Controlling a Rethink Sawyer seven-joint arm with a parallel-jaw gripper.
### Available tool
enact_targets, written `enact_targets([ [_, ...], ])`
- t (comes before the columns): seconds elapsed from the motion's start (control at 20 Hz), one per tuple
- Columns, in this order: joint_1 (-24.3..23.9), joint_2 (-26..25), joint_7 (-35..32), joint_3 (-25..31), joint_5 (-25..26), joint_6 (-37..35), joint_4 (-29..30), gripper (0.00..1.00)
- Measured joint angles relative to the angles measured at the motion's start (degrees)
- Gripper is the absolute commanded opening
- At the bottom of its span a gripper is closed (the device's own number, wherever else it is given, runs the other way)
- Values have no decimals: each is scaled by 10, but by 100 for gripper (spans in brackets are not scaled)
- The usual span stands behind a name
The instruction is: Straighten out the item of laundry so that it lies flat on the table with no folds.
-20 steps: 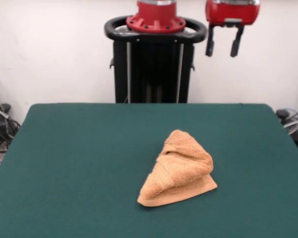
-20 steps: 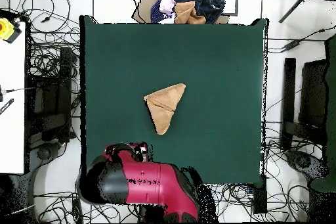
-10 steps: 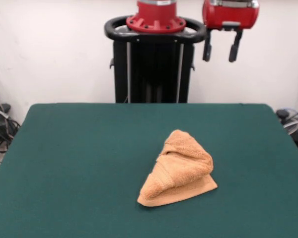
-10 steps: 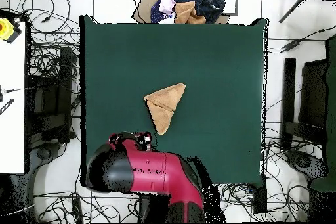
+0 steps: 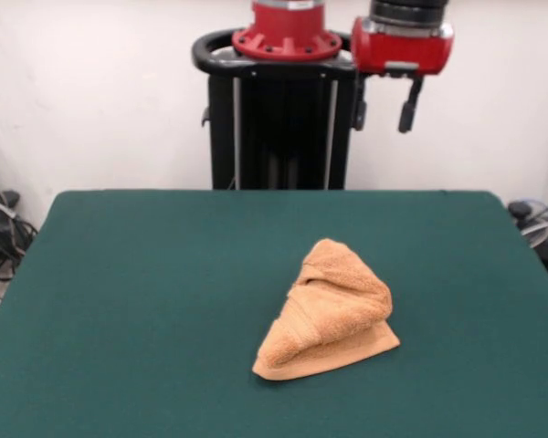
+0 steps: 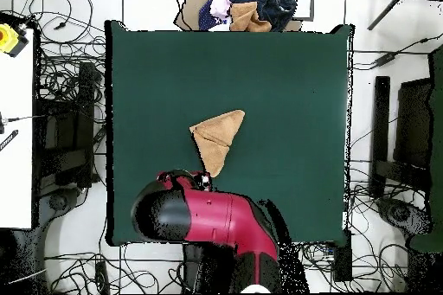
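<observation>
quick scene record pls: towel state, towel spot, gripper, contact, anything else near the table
towel state: orange-tan hand towel bunched into a folded, roughly triangular heap, not flat
towel spot: near the middle of the green table, well inside its edges
gripper: gripper raised above the table's pedestal side, fingers pointing down and apart, nothing between them
contact: none, gripper clear of the towel
arm: red and black arm reaching over the table edge toward the towel in the overhead view
other: pile of clothes beyond the opposite table edge
</observation>
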State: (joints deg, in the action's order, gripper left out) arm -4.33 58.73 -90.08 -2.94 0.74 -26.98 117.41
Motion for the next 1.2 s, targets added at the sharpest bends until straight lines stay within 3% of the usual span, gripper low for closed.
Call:
enact_targets([
  [1.2, 0, -60, 0, -14, 0, 137, -1, 100],
])
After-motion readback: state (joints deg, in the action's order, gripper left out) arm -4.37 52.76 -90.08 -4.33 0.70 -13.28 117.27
